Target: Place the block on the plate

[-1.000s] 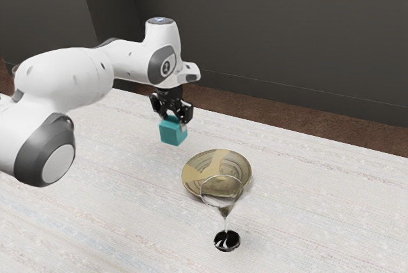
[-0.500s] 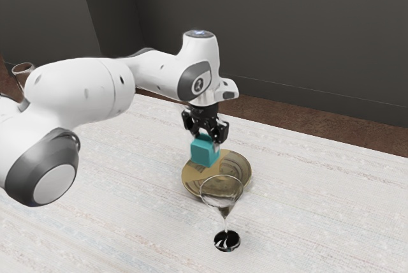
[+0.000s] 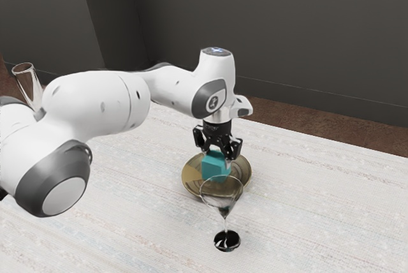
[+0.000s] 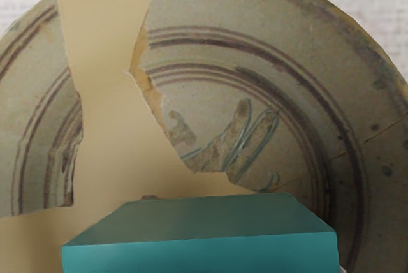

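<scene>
My gripper is over the plate in the exterior view, its fingers on two sides of the teal block and shut on it. The block hangs upright in front of the plate's middle; whether its underside touches the plate cannot be told. The patterned tan plate lies on the table, partly hidden by block and glass. In the wrist view the block is large and close, with the plate spread out beneath it.
A stemmed glass with a dark base stands close beside the plate, its bowl overlapping the plate's near edge in the exterior view. Another glass is at the exterior view's far left, behind the arm. The pale table extends around them.
My gripper has carried the block toward the exterior view's right and down, from beside the plate to over it. The plate and the stemmed glass have not moved.
</scene>
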